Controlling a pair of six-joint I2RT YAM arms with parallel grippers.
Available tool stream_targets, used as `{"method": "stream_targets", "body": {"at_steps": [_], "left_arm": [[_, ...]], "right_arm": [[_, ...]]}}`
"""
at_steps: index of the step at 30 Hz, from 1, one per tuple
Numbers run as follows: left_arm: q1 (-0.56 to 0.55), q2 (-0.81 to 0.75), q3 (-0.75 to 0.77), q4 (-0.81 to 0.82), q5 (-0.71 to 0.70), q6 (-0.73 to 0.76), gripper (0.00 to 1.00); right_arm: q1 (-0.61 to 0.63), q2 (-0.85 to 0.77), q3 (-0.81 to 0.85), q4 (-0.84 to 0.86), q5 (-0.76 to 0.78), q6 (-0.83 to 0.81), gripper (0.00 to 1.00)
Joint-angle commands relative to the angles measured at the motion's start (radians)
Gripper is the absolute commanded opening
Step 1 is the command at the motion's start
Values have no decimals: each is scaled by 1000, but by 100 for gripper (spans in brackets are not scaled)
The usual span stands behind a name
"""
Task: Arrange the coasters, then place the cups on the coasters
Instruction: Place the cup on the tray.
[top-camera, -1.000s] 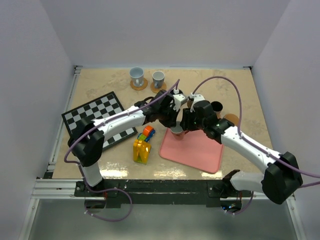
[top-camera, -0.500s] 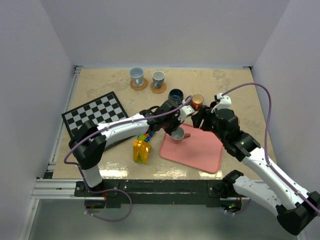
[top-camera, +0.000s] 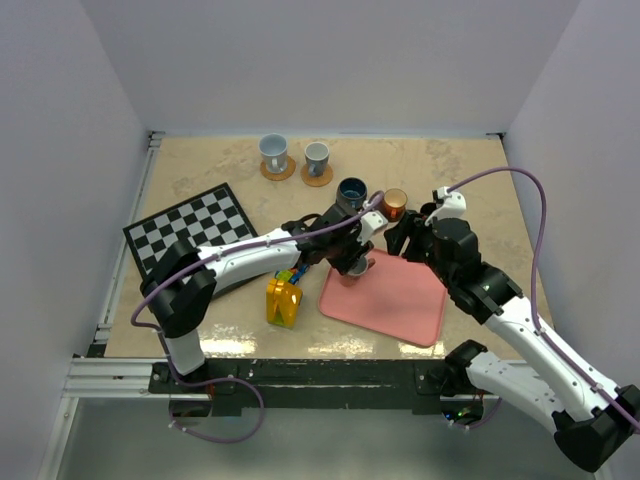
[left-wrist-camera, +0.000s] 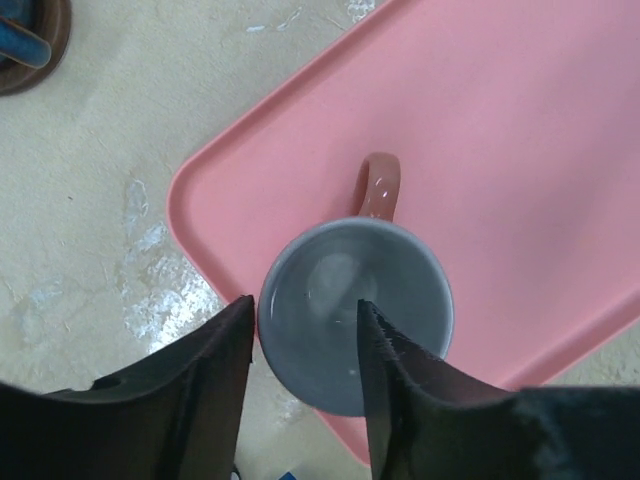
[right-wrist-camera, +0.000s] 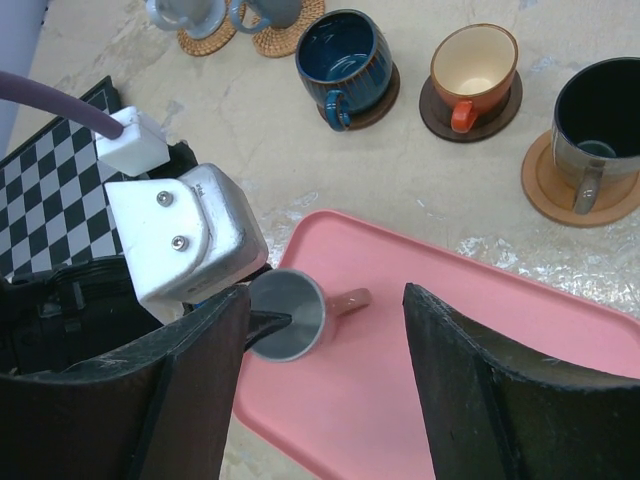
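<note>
**Grey cup on tray; both tools open**

The grey cup (left-wrist-camera: 350, 320) is seen upright on the tray (left-wrist-camera: 520, 130), just inside its far-left corner, w/ the red-brown handle (left-wrist-camera: 380, 185) turned toward the tray's middle. It is set directly on the pink.

The L tool (left-wrist-camera: 305, 305) is held over that corner, jaws parted. One finger (left-wrist-camera: 395, 380) is placed over the cup's mouth, the other outside the rim, so the cup wall sits in the gap, unpinched. Whether the outer finger touches the wall can't be told.

The R tool (right-wrist-camera: 325, 292) is hung above the tray's far edge, jaws spread wide, nothing gripped.

Just beyond the tray's far edge, a row of three is laid out:
- navy cup (right-wrist-camera: 345, 50) on a dark coaster (right-wrist-camera: 380, 100)
- tan cup (right-wrist-camera: 473, 62) on a 2nd dark coaster (right-wrist-camera: 440, 115)
- black cup (right-wrist-camera: 600, 110) on an orange-tan coaster (right-wrist-camera: 548, 190)

Well beyond the tray, to its far left, the pale cups (top-camera: 273, 150) (top-camera: 317, 155) are stood on tan coasters (top-camera: 278, 171).

Blocks (top-camera: 283, 298) are found just left of the tray, w/ a checkerboard (top-camera: 190, 232) further left, all on the surface (top-camera: 460, 165).
</note>
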Motion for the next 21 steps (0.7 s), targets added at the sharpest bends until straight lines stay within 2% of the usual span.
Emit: {"method": "stream_targets", "body": {"at_steps": [1,4,14,21], "left_arm": [[-6,-34,41,12,-58,-132,54],[-6,-52,56,-18,-98,-238,61],[-5,-71,148,-284,-262,-641,66],[-8,-62,165,-417,-226,-922,63]], "right_arm": [[-4,-8,1,24,30,15,68],[-2,-8,1,33,30,9,69],[-1,38,5,101,-19,-37,71],[-2,55,-3,148,-54,-95,72]]}}
